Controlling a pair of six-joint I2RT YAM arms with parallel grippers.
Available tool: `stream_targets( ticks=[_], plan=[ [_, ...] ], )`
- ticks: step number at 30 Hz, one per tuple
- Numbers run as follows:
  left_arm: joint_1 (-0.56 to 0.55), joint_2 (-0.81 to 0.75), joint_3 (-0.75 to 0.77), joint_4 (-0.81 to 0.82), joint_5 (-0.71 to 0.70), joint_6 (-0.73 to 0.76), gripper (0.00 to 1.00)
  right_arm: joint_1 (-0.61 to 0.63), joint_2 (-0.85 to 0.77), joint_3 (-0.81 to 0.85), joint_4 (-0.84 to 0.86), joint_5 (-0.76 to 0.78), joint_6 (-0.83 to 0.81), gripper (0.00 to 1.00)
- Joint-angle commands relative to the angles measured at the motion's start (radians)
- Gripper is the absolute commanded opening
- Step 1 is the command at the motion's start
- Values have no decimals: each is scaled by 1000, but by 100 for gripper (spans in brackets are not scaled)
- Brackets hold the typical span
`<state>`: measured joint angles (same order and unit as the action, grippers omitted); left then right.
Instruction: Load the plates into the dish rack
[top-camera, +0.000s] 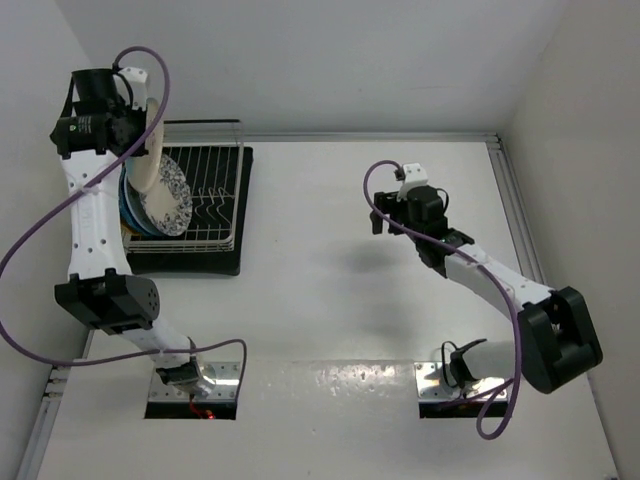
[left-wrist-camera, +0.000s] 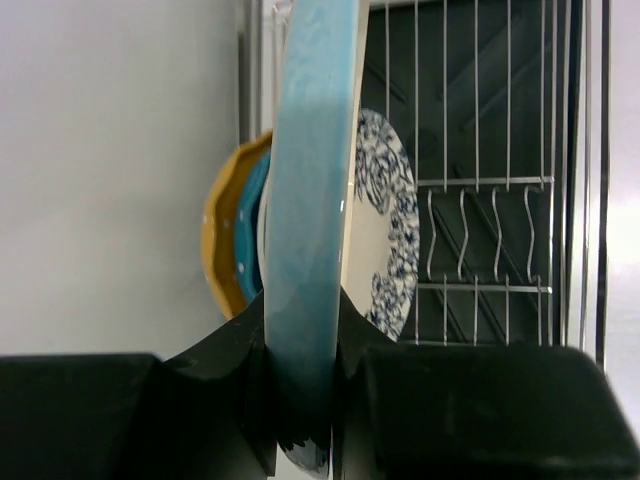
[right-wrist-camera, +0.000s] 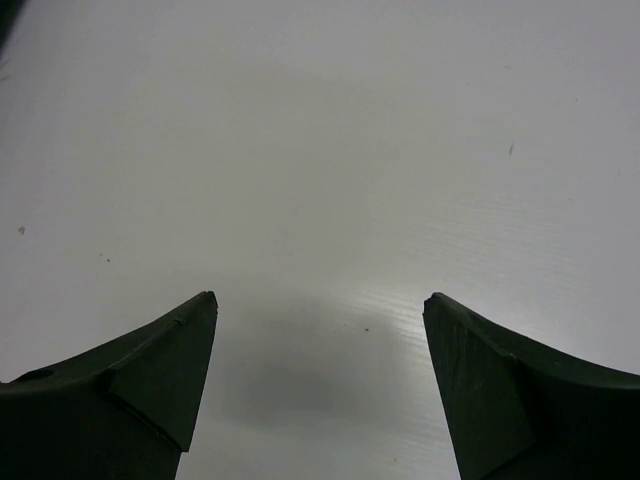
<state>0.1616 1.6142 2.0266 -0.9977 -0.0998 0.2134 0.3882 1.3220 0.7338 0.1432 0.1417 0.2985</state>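
Left jaws are clamped on the blue plate (left-wrist-camera: 315, 180), edge-on above the rack (left-wrist-camera: 480, 180), just beside the floral plate (left-wrist-camera: 390, 230). I'd line it up with a free slot, then lower slowly and vertically. Right jaws gape over the bench (right-wrist-camera: 320, 150).

The blue-and-cream plate (left-wrist-camera: 310, 200) shows a pale, glossy blue rim in the left wrist view and a plain cream face from above. To its left stand a yellow plate (left-wrist-camera: 222, 240) with a scalloped edge and a teal plate (left-wrist-camera: 250, 225) speckled with white dots. To its right, a white plate (left-wrist-camera: 392, 220) carries a dense dark-blue floral pattern. The dish rack (top-camera: 215, 190) is silver-white wire on a black tray (top-camera: 238, 262). The bench (top-camera: 350, 300) is white. The left arm (top-camera: 90, 220) and right arm (top-camera: 490, 278) are white with black joints and purple cables (top-camera: 167, 85). The left gripper (left-wrist-camera: 300, 400) and right gripper (right-wrist-camera: 320, 380) have black jaws.
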Motion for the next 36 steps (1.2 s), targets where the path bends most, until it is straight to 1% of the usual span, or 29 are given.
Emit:
stream_targets(
  ticks=[1,2,4,5,6,11,14,15,17,18,22,25,28,31,34,36],
  plan=[
    [36,-83,29,68,193,-8,0,49,-21,4,-4,78,-1,83],
    [52,-83,53,59,193,-8,0,64,-26,-4,-2,99,4,83],
    [72,-74,53,48,215,-8,0,81,-44,-28,18,113,13,83],
    [72,-74,53,48,215,-26,0,89,-55,-74,21,117,25,83],
    [96,-74,53,48,235,-35,0,90,-61,-88,35,121,28,83],
    [115,-65,0,60,270,-95,0,92,-110,-184,29,140,44,84],
    [115,-76,-77,94,259,-124,0,92,-132,-212,30,151,45,84],
    [115,-85,-136,109,244,-134,0,94,-133,-226,33,154,47,84],
    [115,-112,-196,154,230,-144,0,92,-145,-241,41,165,47,84],
    [115,-112,-241,154,247,-144,0,92,-152,-247,45,167,47,86],
    [115,-132,-320,186,292,-135,0,92,-147,-257,42,170,51,86],
    [115,-142,-373,221,215,-135,0,95,-159,-261,39,174,65,86],
    [115,-151,-404,235,204,-124,0,94,-170,-269,42,176,74,86],
    [105,-151,-404,235,187,-124,0,92,-179,-272,42,187,68,86],
    [86,-160,-423,244,167,-163,0,92,-182,-272,41,191,67,86],
    [70,-172,-477,254,144,-192,0,92,-185,-272,39,193,68,86]
  ],
)
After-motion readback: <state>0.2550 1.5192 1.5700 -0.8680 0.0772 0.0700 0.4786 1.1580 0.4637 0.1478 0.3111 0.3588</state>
